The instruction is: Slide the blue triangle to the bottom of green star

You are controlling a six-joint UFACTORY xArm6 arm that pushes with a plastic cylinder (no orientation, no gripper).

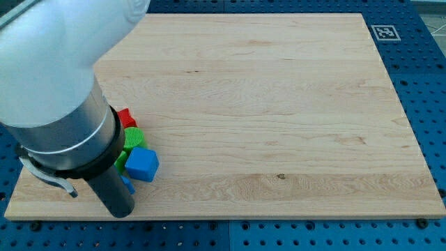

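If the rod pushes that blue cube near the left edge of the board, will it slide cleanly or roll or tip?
The blue cube looks squat and flat-faced, so it should slide rather than roll. It likely weighs little, being small and plastic-looking. It sits against green blocks, so a push toward them may shove them and the red block too. My tip is in view at the arm's dark end.

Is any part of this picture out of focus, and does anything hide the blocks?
Camera view: the arm looms soft and blurred at the view's left, hiding part of the green block; the blue cube and wooden board look sharp; my tip is in view.
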